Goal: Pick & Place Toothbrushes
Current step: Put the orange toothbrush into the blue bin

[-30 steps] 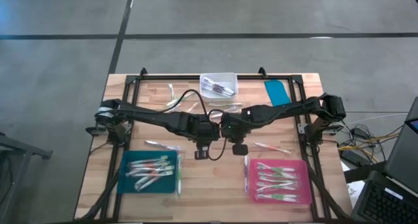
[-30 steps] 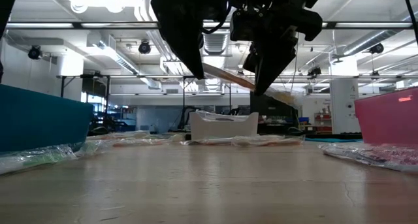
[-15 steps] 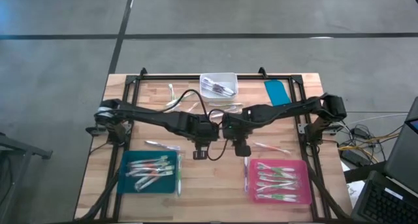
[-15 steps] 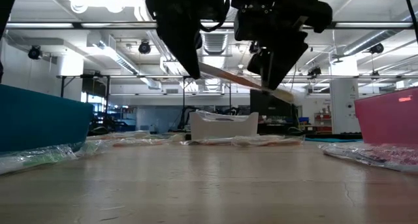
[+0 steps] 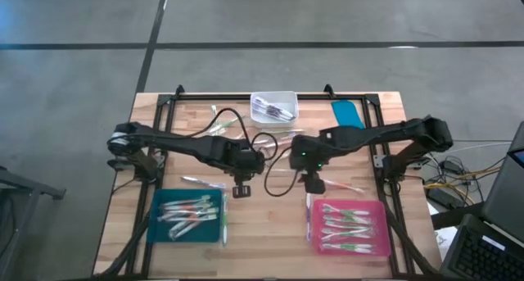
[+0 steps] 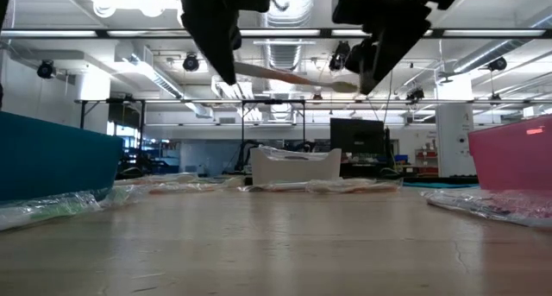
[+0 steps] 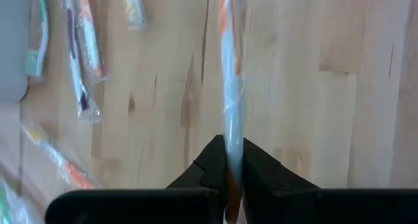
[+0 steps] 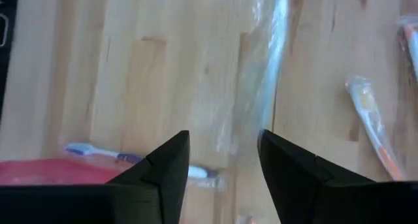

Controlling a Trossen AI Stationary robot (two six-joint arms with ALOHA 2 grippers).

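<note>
Centre frame, the left end effector (image 7: pixel 227 160) pinches a wrapped toothbrush (image 7: pixel 232 93) by one end above the table (image 5: pixel 270 224); the right end effector (image 8: pixel 222 162) stands spread, empty. The thin end-grip could let it swing or slip out.

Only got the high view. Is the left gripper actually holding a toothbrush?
Observer: Yes. The left wrist view shows the left gripper shut on a wrapped toothbrush with an orange accent.
Operator: Right gripper on it too?
Observer: No. In the right wrist view the right gripper is open, with nothing pinched between its fingers.
Operator: Is it off the table?
Observer: Yes. In the low view the toothbrush hangs nearly level, well above the table.
</note>
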